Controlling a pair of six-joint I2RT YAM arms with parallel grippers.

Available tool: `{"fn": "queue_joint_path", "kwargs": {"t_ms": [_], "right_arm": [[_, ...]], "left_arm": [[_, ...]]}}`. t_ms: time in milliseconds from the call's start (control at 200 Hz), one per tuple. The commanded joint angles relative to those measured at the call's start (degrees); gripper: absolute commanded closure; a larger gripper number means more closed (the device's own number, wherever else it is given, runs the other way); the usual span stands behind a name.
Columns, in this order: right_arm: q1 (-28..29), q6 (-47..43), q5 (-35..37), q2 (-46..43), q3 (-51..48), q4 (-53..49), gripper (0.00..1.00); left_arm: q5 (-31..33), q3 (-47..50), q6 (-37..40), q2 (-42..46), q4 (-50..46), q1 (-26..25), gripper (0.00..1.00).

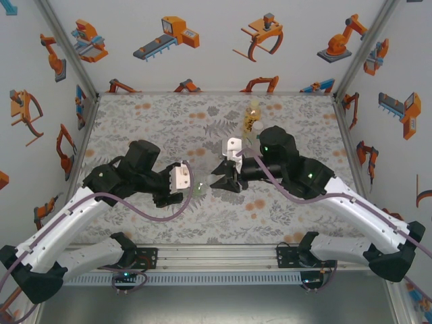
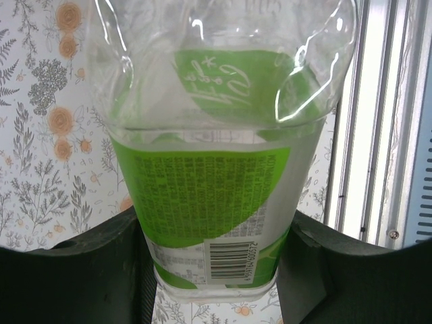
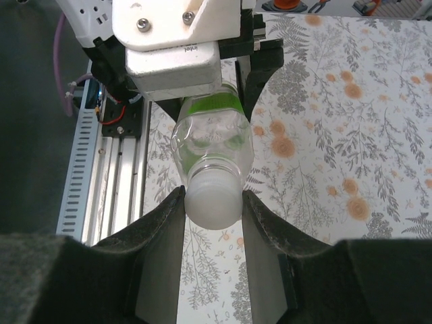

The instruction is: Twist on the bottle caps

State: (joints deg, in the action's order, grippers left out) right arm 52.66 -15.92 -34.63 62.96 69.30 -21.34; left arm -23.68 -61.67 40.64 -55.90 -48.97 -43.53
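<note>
Cap [image 3: 212, 202] and green bottle [image 2: 209, 169] meet in mid-air above the table [image 1: 135, 121], a little beyond the rail [image 1: 216, 255] at the near edge. At the green bottle's base end, the left gripper [image 2: 216, 229] has its fingers closed on the lower body. It holds the bottle on its side so the neck points at the other arm, a grip that looks meant to stop the bottle turning. At the neck end, the right gripper [image 3: 212, 194] has its fingers nipped in on the cap, one pad touching each side, with the cap seated over the neck. I'd say the twisting-on is the step in hand, though how far down the thread the cap sits I cannot tell. Well behind the green bottle, toward the far side, the amber bottle [image 1: 254, 108] and white bottle [image 1: 254, 125] stand upright, close together, likely waiting their turn. Whether they are capped is too small to make out.
</note>
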Motion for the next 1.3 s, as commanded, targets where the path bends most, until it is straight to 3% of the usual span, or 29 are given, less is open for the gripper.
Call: {"fn": "queue_joint_path", "kwargs": {"t_ms": [0,451,686,886,1067,1197,1297], "right_arm": [[0.7,-1.0,0.5,-0.9,-1.1,1.4,1.0],[0.7,-0.5,-3.0,-0.1,-2.0,0.2,1.0],[0.7,7.7,3.4,0.4,-2.6,2.0,1.0],[0.7,32.6,14.2,1.3,-3.7,3.6,1.0],[0.7,63.1,26.2,4.1,-0.3,-7.5,1.0],[0.6,84.0,25.8,5.8,-0.8,-11.9,0.94],[0.6,91.3,23.1,6.7,-2.9,-7.7,0.9]], "left_arm": [[-2.5,0.4,-2.2,1.4,4.4,-0.3,1.0],[-4.6,-0.7,-5.2,1.1,8.4,-0.3,1.0],[-2.7,-1.7,-4.4,0.6,8.7,-0.3,1.0],[2.7,-2.2,-6.9,-0.3,10.4,-0.3,1.0],[6.1,-3.3,-7.1,-2.7,11.2,-0.3,1.0],[5.2,-3.0,-7.1,-3.8,12.7,-0.3,1.0],[3.6,-2.7,-6.8,-3.7,13.4,-0.3,1.0]]}}
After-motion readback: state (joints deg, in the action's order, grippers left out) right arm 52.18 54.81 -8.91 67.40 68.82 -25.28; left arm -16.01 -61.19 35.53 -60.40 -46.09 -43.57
